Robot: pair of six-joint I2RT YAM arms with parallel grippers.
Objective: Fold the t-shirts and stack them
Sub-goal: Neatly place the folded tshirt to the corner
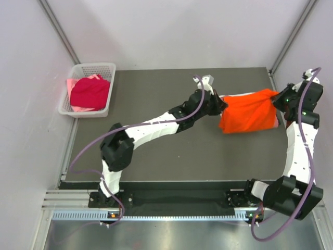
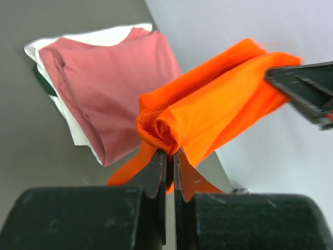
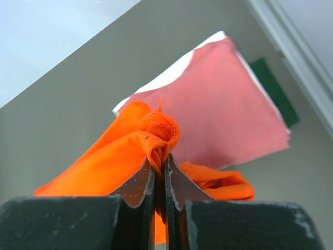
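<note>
The bright orange t-shirt hangs stretched between my two grippers above the right side of the table. My left gripper is shut on its left end, a bunched hem. My right gripper is shut on its right end. Below it lies a folded dusty rose t-shirt on a folded white t-shirt; both also show in the right wrist view, the dusty rose t-shirt over the white t-shirt. In the top view the orange shirt hides them. A crimson t-shirt and a pale pink t-shirt lie in the basket.
The white lattice basket stands at the table's far left corner. A dark green patch shows beside the stack. White walls close in on the right and back. Dark grey table spreads in the middle and front.
</note>
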